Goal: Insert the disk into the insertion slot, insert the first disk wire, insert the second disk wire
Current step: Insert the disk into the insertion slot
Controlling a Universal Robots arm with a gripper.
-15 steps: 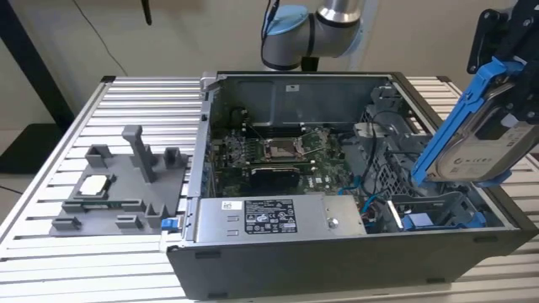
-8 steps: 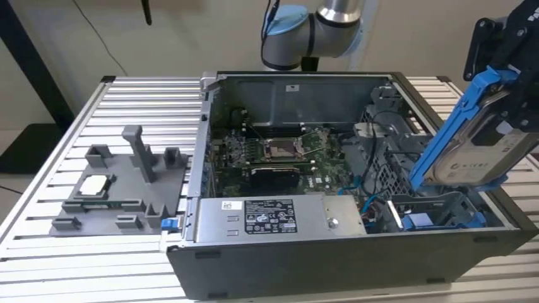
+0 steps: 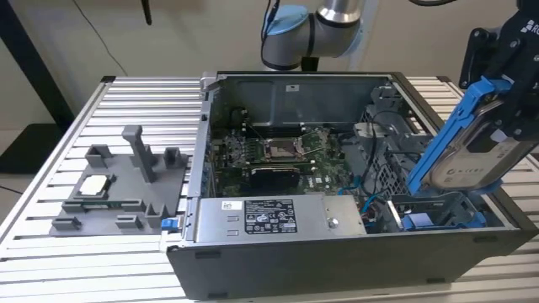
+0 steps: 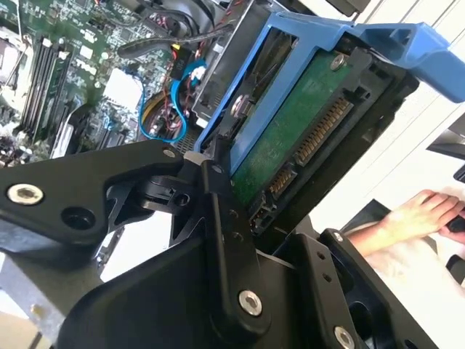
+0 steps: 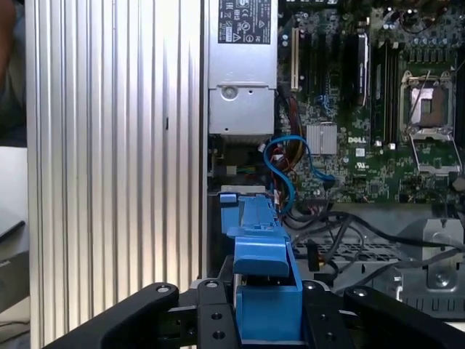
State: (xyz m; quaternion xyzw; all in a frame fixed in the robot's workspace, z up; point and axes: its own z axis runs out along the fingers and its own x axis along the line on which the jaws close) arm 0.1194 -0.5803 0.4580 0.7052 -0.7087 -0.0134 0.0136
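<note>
Pinching one disk [image 3: 463, 164] — the gripper [image 3: 512, 117] hangs above one insertion slot [image 3: 438, 213].

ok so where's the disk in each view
exterior view: the disk hangs tilted in the tool at the exterior view's right, above the insertion slot.
second wrist view: the disk, green circuit-board side showing, close beyond the black linkage.
first wrist view: the disk, its blue carrier edge-on between the black links.
shared landmark: the motherboard, in all three.

Silver-and-blue arm [image 3: 324, 38], black jaws, silver screws [image 4: 250, 302]
</note>
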